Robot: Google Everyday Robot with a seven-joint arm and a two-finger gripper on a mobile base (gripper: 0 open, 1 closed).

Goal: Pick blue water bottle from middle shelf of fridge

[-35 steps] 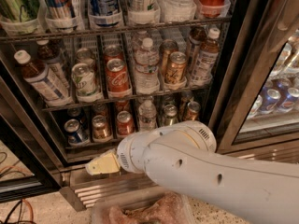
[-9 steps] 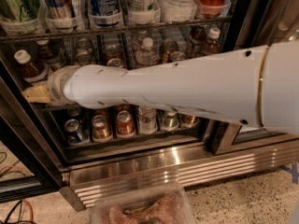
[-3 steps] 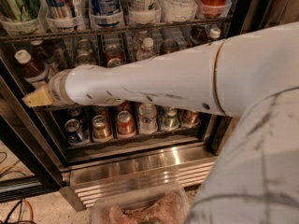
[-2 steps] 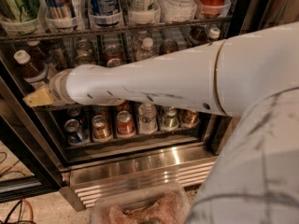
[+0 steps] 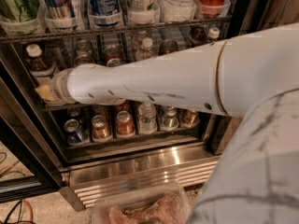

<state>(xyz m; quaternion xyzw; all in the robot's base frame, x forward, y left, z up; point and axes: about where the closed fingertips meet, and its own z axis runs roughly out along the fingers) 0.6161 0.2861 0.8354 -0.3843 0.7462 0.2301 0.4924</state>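
The blue water bottle, with a white cap, dark liquid and a pale label, stands at the far left of the middle shelf of the fridge. My white arm reaches across the shelf from the right. My gripper is at the bottle's lower part, right in front of it. The bottle's base is hidden behind the gripper and wrist. The arm covers most of the middle shelf's front rail.
A clear water bottle, cans and another white-capped bottle stand further right on the middle shelf. Cans and a water bottle fill the bottom shelf. A plastic container lies on the floor in front. The black door frame is at left.
Over 11.7 s the arm rose from the bottom shelf to the left end of the middle shelf. In the last second the gripper stays at the bottle; the bottle has shifted slightly.
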